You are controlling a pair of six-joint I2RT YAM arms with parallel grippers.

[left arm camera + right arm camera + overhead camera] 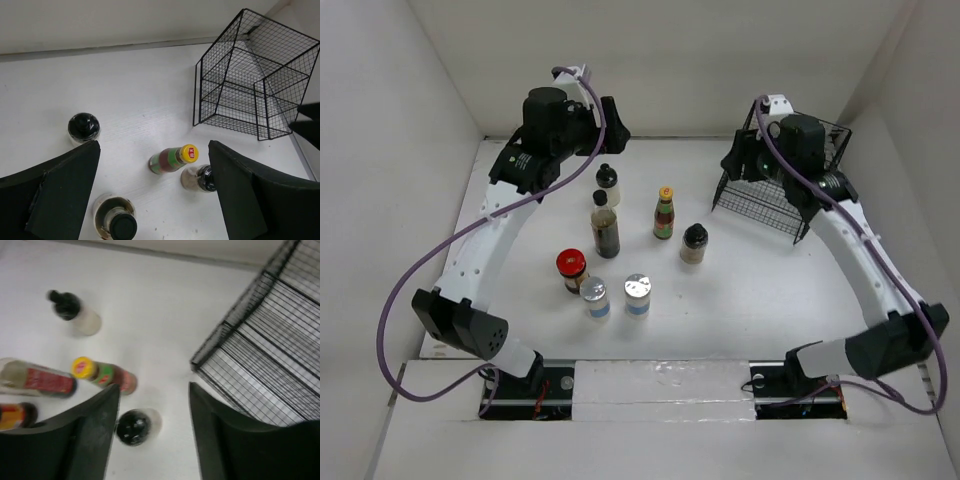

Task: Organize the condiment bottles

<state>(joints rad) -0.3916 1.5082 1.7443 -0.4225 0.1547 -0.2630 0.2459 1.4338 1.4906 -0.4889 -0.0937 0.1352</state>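
The left end effector [154, 150] hangs open and empty. Mid-worktop [770, 290] the condiment bottles stand upright: red-lidded jar [571, 268], two shakers [594, 296] [637, 294], dark sauce bottle [605, 230], yellow-capped bottle [664, 213] and tan bottle [693, 243]. They look hard, smooth and probably slippery, so I would grip the body, under the cap. At 2 o'clock, near the wire basket [775, 200], the right end effector [155, 387] is open, holding nothing.
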